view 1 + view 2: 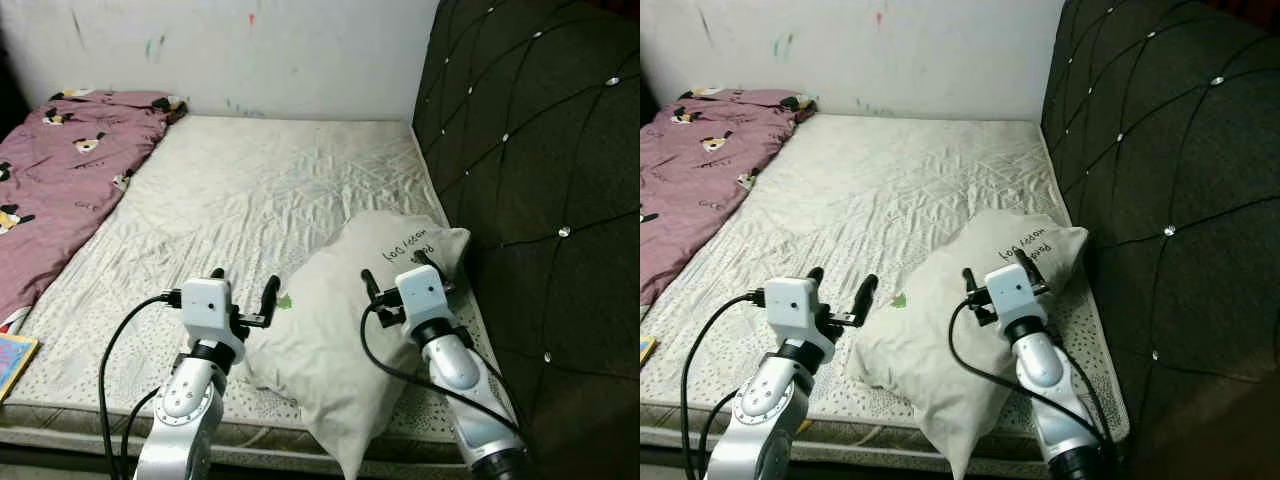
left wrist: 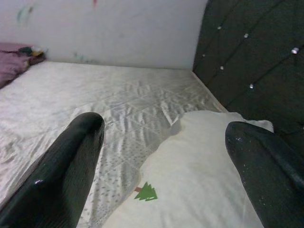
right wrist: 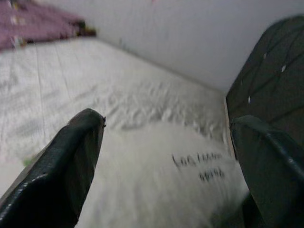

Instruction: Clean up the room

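Bedroom, bare quilted mattress (image 1: 240,190) against dark tufted headboard (image 1: 540,150).
Right gripper (image 1: 398,270) spread wide over pillow (image 1: 340,330); left gripper (image 1: 243,288) wide at its near edge. Pillow lay askew by headboard; a good grip needed both sides pinched evenly.

A pale wall (image 1: 300,50) with paint smudges backs the bed (image 1: 250,190), beside a dark tufted headboard (image 1: 540,150).

pillow (image 1: 340,330) | black handwritten script, two lines | not legible
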Available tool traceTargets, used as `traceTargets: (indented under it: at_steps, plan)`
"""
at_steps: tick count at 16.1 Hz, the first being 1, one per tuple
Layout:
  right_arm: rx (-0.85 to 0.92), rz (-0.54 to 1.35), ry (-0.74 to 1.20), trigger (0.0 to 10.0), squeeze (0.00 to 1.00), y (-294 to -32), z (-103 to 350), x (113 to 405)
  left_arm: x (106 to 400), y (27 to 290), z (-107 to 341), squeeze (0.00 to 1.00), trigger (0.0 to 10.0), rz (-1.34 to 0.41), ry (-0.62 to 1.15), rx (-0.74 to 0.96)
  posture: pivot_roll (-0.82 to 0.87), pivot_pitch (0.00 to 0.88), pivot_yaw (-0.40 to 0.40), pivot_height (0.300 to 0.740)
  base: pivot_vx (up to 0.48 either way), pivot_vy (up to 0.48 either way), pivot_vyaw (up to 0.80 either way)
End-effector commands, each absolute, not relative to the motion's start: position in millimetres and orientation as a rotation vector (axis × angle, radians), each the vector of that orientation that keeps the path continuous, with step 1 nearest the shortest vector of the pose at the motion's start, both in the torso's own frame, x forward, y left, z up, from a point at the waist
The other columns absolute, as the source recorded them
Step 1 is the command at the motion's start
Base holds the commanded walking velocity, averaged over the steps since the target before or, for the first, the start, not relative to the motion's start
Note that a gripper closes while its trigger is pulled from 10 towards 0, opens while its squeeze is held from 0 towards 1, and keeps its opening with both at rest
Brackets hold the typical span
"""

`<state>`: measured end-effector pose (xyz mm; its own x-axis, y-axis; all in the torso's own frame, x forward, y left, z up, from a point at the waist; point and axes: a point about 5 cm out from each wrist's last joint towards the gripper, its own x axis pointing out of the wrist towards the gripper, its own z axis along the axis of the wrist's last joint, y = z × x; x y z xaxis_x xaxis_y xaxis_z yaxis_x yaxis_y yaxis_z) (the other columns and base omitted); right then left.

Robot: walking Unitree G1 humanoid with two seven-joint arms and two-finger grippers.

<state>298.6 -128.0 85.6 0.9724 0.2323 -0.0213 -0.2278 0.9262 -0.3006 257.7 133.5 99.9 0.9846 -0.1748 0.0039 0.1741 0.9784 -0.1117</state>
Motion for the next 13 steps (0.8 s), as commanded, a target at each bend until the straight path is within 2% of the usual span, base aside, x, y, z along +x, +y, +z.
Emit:
traceTargets:
  at_steps: [1,4,10,11,13]
  plan:
    - [-0.317,0.237,0.071,10.0,0.00,-135,77,301,258,142,95,0.00,10.0,-0.118,0.041,-0.140,0.00,0.023,0.006,0.740,0.000,0.000,0.00]
    - [-0.337,0.228,0.095,10.0,0.00,-145,73,300,259,146,95,0.00,10.0,-0.095,0.046,-0.147,0.00,0.023,0.006,0.740,0.000,0.000,0.00]
    - [-0.317,0.229,0.083,10.0,0.00,-143,77,300,257,148,99,0.00,10.0,-0.106,0.034,-0.124,0.00,0.044,0.004,0.740,0.000,0.000,0.00]
    - [-0.302,0.233,0.076,10.0,0.00,-143,79,299,255,151,102,0.00,10.0,-0.107,0.020,-0.102,0.00,0.054,0.004,0.740,0.000,0.000,0.00]
    - [-0.150,0.230,-0.001,10.0,0.00,-141,95,296,245,163,106,0.00,10.0,-0.087,-0.013,-0.087,0.01,0.071,0.000,0.740,0.000,0.000,0.00]
